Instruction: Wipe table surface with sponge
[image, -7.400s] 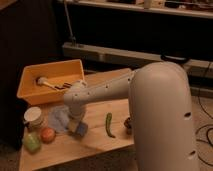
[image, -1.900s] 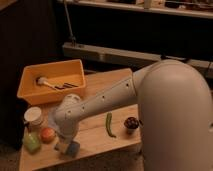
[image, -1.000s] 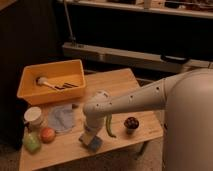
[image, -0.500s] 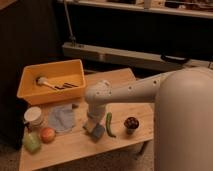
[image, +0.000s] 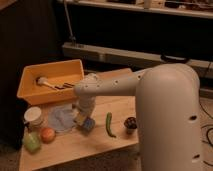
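In the camera view, your robot's large white arm (image: 150, 95) reaches from the right, down and leftward over the table surface (image: 95, 142), a light tan wooden top. The gripper (image: 84, 119) sits low at the arm's end, near the middle of the table, its fingers closed on the sponge (image: 87, 123), a small blue block with a yellowish side. The sponge is held above the wood, just beside a flat pale blue-grey cloth (image: 61, 118) on its left. To its right lies a green chili pepper (image: 108, 125), then a small dark cup (image: 130, 123). An orange-yellow bin (image: 50, 82) stands at the back left. At the front left you have a white cup (image: 34, 116), an orange fruit (image: 47, 134) and a green fruit (image: 32, 142).
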